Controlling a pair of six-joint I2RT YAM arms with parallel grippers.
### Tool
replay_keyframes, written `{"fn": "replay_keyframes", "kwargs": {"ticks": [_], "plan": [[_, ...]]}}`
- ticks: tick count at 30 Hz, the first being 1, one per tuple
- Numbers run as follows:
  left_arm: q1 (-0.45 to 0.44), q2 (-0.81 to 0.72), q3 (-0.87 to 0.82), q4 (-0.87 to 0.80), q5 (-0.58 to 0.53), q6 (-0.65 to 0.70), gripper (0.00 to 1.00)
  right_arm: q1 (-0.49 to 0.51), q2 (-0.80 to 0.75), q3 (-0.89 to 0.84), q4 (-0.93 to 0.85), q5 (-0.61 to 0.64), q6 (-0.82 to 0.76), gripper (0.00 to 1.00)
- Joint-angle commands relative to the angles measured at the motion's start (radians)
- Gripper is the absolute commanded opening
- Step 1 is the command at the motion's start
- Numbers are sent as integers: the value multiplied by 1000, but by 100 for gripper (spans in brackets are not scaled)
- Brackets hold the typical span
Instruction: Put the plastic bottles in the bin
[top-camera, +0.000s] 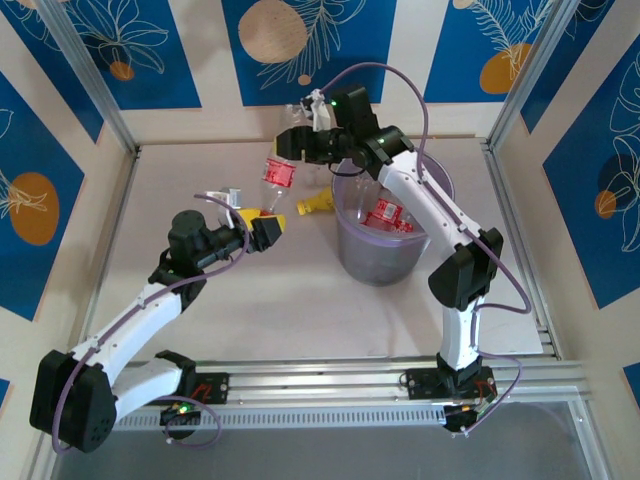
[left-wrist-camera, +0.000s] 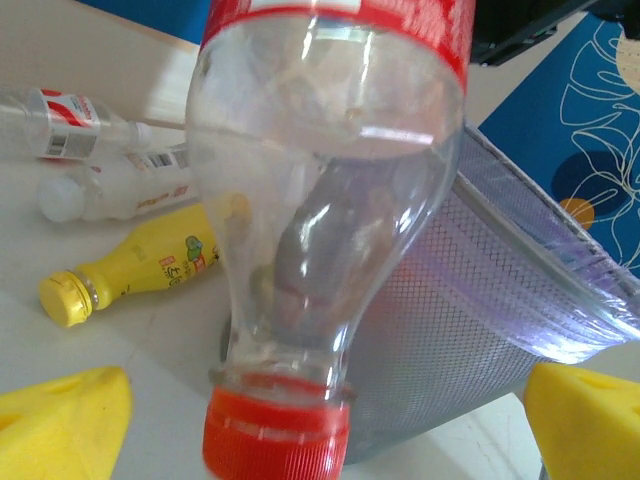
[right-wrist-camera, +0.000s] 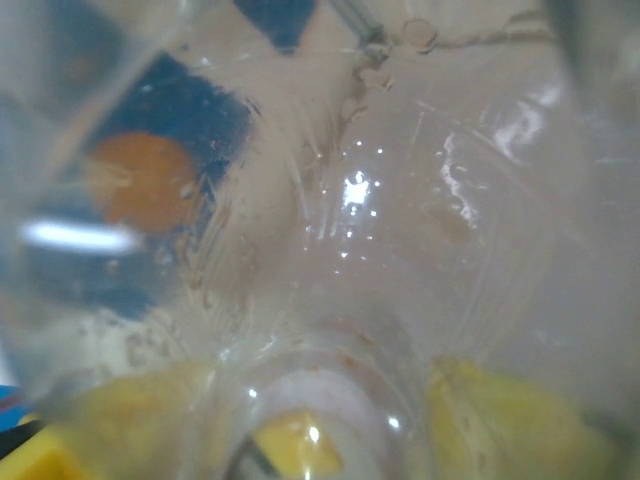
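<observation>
My left gripper (top-camera: 265, 222) is nearest, left of the centre of the pale table (top-camera: 200, 330). Its jaws stand wide open and hold nothing: the yellow fingers (left-wrist-camera: 70, 420) are well apart from the clear plastic bottle with a red label and a red cap (left-wrist-camera: 330, 200) that sits between them, cap toward me. This bottle is in the air, clear of the table.

Just beyond lies the small yellow plastic bottle with a yellow cap (top-camera: 315, 205), on its side beside the left wall of the round translucent lavender-grey plastic bin (top-camera: 350, 255). Inside the bin lies one red-labelled clear bottle (top-camera: 385, 215).

Farthest, left of the bin's far rim, my right gripper (top-camera: 305, 140) is partly closed around the base end of the same bottle (right-wrist-camera: 350, 200) that sits between my left fingers. If the pads already press it, I cannot tell.
</observation>
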Motion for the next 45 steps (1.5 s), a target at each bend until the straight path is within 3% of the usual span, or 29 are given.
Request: {"fn": "replay_keyframes", "kwargs": {"ticks": [1,14,20,26,36,45], "plan": [[-6,-19,11,21,18,26,100,-18,-1,84,-18,12,-34,53],[-5,14,35,-57,-18,74,100,-194,-222,112,-218,103,-169,50],[-5,144,111,-159,-78,125,100,-329,-328,67,-384,111,-210,50],[-9,292,203,-223,-90,164,100,-422,-423,-83,-463,155,-259,50],[-29,426,266,-213,-100,171,100,-444,-478,-289,-498,262,-289,49],[-35,539,411,-343,-138,271,100,-412,-477,-448,-477,294,-255,49]]}}
